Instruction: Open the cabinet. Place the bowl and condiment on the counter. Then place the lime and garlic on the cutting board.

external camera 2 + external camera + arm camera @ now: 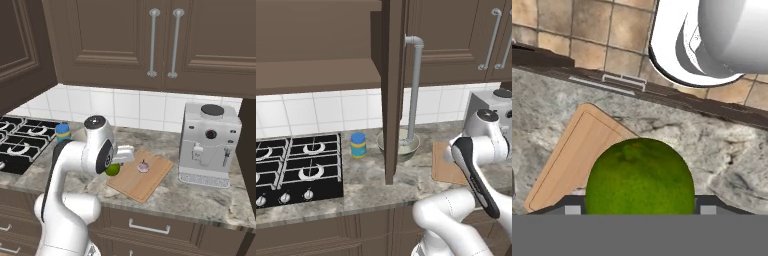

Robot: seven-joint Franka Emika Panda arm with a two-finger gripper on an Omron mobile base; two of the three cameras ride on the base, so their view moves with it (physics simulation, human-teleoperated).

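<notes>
My gripper (640, 209) is shut on the lime (640, 177), a bright green fruit between the two finger tips. In the right base view the lime (113, 170) hangs at the left edge of the cutting board (145, 179), low over the counter (200, 200). The garlic (143, 166) lies on the board. The condiment (358, 145) and the bowl (401, 146) stand on the counter (366, 180) under the cabinet (316, 75), whose door (390, 90) is swung wide open.
A grey coffee machine (210, 145) stands right of the board. A black gas stove (296, 167) fills the counter's left end. The open door's edge and its bar handle (414, 90) hang in front of the bowl. More shut wall cabinets (125, 45) hang above.
</notes>
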